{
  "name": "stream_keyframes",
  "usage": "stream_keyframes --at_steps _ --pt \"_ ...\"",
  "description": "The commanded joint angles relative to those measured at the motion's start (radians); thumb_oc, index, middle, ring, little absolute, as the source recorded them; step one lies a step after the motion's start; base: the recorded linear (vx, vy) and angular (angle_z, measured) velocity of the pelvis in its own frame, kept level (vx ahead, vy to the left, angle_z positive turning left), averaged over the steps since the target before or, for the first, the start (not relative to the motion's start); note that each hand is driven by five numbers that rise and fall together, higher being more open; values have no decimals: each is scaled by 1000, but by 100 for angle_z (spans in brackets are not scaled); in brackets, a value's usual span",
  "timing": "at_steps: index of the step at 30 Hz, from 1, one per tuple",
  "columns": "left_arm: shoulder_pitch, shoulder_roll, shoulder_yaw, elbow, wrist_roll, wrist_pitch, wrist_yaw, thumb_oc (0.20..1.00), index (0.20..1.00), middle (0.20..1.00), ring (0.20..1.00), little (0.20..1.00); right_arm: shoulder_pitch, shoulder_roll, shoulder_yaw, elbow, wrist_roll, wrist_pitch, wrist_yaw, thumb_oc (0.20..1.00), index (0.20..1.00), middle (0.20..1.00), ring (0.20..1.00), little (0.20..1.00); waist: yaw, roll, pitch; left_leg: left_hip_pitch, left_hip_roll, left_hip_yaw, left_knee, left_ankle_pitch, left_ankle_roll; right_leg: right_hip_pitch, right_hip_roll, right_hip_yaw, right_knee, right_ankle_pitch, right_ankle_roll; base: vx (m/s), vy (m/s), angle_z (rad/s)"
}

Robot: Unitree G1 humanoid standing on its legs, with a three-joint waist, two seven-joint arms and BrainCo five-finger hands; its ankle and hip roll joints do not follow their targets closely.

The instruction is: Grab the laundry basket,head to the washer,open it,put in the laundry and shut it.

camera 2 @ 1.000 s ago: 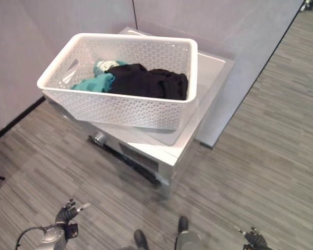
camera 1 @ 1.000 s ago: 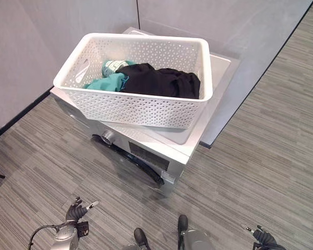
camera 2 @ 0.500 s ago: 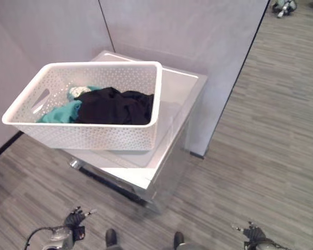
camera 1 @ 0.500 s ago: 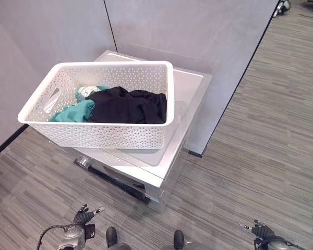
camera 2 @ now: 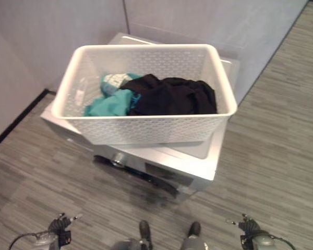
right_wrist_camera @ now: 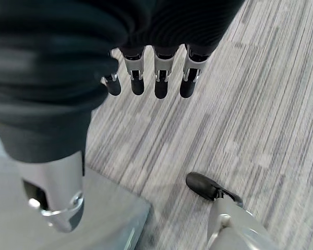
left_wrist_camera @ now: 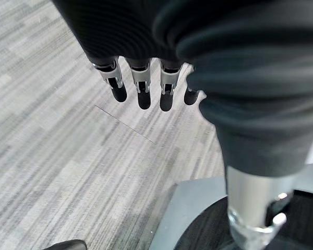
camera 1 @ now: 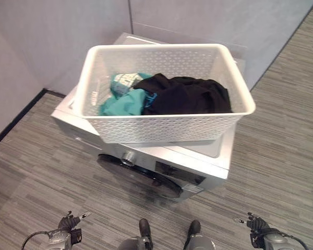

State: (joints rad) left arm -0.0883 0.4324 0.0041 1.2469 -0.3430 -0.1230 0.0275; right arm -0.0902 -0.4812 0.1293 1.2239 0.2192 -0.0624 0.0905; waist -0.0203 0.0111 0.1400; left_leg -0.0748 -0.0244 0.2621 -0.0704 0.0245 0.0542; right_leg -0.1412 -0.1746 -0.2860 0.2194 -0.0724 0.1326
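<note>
Left eye view, basket: the white laundry basket (camera 1: 161,127) sits on top of the washer (camera 1: 146,156). It is turned a bit, so one corner sticks out past the washer's edge.
Left eye view, laundry: a black cloth (camera 1: 190,96) and a teal cloth (camera 1: 120,101) lie inside the basket. The teal one is on the side near the wall (camera 1: 57,36). The black one touches it.
Left eye view, washer: it is silver, with a dark round door (camera 1: 141,174) on the front under the basket. The door looks closed. The washer stands on the grey striped floor (camera 1: 281,156), close to the wall.
Left eye view, hands: the left hand (camera 1: 68,224) hangs low, well apart from the washer. The right hand (camera 1: 258,225) hangs low on the other side of the washer. No hand touches the basket.
Right eye view: the same things. The basket (camera 2: 146,130) is on the washer (camera 2: 161,166) with the clothes in it. The left hand (camera 2: 57,225) and the right hand (camera 2: 249,226) are well above the floor.
Left wrist view: the fingers (left_wrist_camera: 140,88) of the left hand hang straight and a little apart. They hold nothing. The floor (left_wrist_camera: 57,130) is past them, and a corner of the washer (left_wrist_camera: 185,213) is near.
Right wrist view: the fingers (right_wrist_camera: 161,78) of the right hand hang straight and a little apart. They hold nothing. The floor (right_wrist_camera: 261,114) is past them, and a silver bit of the washer (right_wrist_camera: 109,219) is near.
</note>
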Motion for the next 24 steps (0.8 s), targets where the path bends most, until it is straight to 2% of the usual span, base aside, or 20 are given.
stream_keyframes --at_steps 1,2,3,4,5,6,7,9,10,11,12,13,15,16,18,21,22,24 --pt "-25 62 51 20 26 -3 -10 1000 1000 1000 1000 1000 -27 -35 41 34 -22 -5 2 1000 1000 1000 1000 1000 6 -43 -20 -76 39 2 100 -4 -67 80 136 29 -64 -1 -22 5 78 -11" --pt "-26 72 49 29 48 8 -20 1000 1000 1000 1000 1000 -21 -32 58 44 -31 -5 2 1000 1000 1000 1000 1000 18 -61 -30 -70 18 -3 74 15 -70 82 192 60 -72 -16 -31 -13 33 -4" --pt "-30 68 48 27 52 7 -20 1000 1000 1000 1000 1000 -27 -36 67 35 -35 -3 4 1000 1000 1000 1000 1000 24 -62 -31 -69 18 2 59 32 -74 82 190 52 -118 -7 -58 -5 17 -5" --pt "-30 64 44 30 68 10 -23 1000 1000 1000 1000 1000 -22 -34 71 32 -35 -3 7 1000 1000 1000 1000 1000 20 -66 -27 -58 14 -5 60 31 -74 98 188 62 -141 -4 -68 -14 -26 4" --pt "-30 64 44 30 68 10 -23 1000 1000 1000 1000 1000 -22 -34 71 32 -35 -3 7 1000 1000 1000 1000 1000 20 -66 -27 -58 14 -5 60 31 -74 99 188 62 -142 -4 -68 9 -49 -2" --pt "-34 54 38 27 67 15 -23 1000 1000 1000 1000 1000 -22 -42 81 30 -42 -2 5 1000 1000 1000 1000 1000 18 -65 -30 -70 8 -14 82 23 -76 118 199 97 -195 8 -71 -14 -47 20" --pt "-31 47 35 20 60 16 -28 1000 1000 1000 1000 1000 -27 -50 91 27 -55 1 11 1000 1000 1000 1000 1000 22 -62 -33 -85 5 -16 103 17 -74 124 197 95 -225 20 -74 -37 -58 23" --pt "-30 30 22 7 56 12 -34 1000 1000 1000 1000 1000 -28 -76 100 13 -71 2 15 1000 1000 1000 1000 1000 22 -59 -13 -132 -2 -39 244 1 -80 133 186 103 -246 31 -83 -75 -25 18" --pt "-34 23 12 4 55 10 -37 1000 1000 1000 1000 1000 -37 -89 105 7 -77 3 18 1000 1000 1000 1000 1000 28 -57 1 -157 -12 -84 302 2 -93 134 182 107 -254 37 -87 -64 -6 18" --pt "-35 23 12 4 55 10 -37 1000 1000 1000 1000 1000 -38 -89 105 7 -77 3 19 1000 1000 1000 1000 1000 27 -57 -1 -160 -12 -85 301 5 -94 131 182 106 -254 38 -88 -55 21 25" --pt "-37 16 5 -4 49 11 -37 1000 1000 1000 1000 1000 -44 -101 110 -3 -84 4 18 1000 1000 1000 1000 1000 32 -54 10 -170 -22 -118 323 1 -105 137 178 111 -256 40 -88 -37 43 13" --pt "-40 9 4 -4 44 10 -35 1000 1000 1000 1000 1000 -47 -107 114 0 -93 5 17 1000 1000 1000 1000 1000 26 -50 9 -174 -4 -119 314 -1 -107 136 171 109 -259 41 -85 -44 78 -2" --pt "-38 -5 -7 -11 42 8 -32 1000 1000 1000 1000 1000 -34 -110 106 -7 -104 4 9 1000 1000 1000 1000 1000 6 -57 6 -181 84 -76 294 3 -110 134 137 99 -254 39 -74 12 156 -7" --pt "-28 -6 -11 -17 42 0 -26 1000 1000 1000 1000 1000 -17 -109 102 -36 -106 -1 4 1000 1000 1000 1000 1000 4 -55 -2 -155 134 -108 230 23 -116 137 121 100 -251 32 -65 88 230 20" --pt "-25 -5 -13 -9 36 -2 -18 1000 1000 1000 1000 1000 7 -105 96 -70 -103 -7 6 1000 1000 1000 1000 1000 -12 -45 -16 -149 215 -107 160 97 -144 132 105 96 -246 22 -59 117 245 13" --pt "-20 -12 -19 9 28 -2 -12 1000 1000 1000 1000 1000 38 -103 82 -89 -93 -12 4 1000 1000 1000 1000 1000 -33 -19 -21 -107 303 -117 54 180 -187 147 89 107 -240 10 -44 162 366 -11" --pt "-18 -22 -35 20 35 2 -19 1000 1000 1000 1000 1000 37 -106 75 -72 -100 -8 1 1000 1000 1000 1000 1000 -32 -3 -24 -77 261 -172 64 132 -184 159 57 124 -236 16 -17 198 468 -8" --pt "-11 -19 -42 27 53 -3 -15 1000 1000 1000 1000 1000 49 -101 60 -64 -105 -3 3 1000 1000 1000 1000 1000 -47 3 -37 -68 232 -151 57 99 -185 160 27 134 -228 30 -3 150 372 -13"
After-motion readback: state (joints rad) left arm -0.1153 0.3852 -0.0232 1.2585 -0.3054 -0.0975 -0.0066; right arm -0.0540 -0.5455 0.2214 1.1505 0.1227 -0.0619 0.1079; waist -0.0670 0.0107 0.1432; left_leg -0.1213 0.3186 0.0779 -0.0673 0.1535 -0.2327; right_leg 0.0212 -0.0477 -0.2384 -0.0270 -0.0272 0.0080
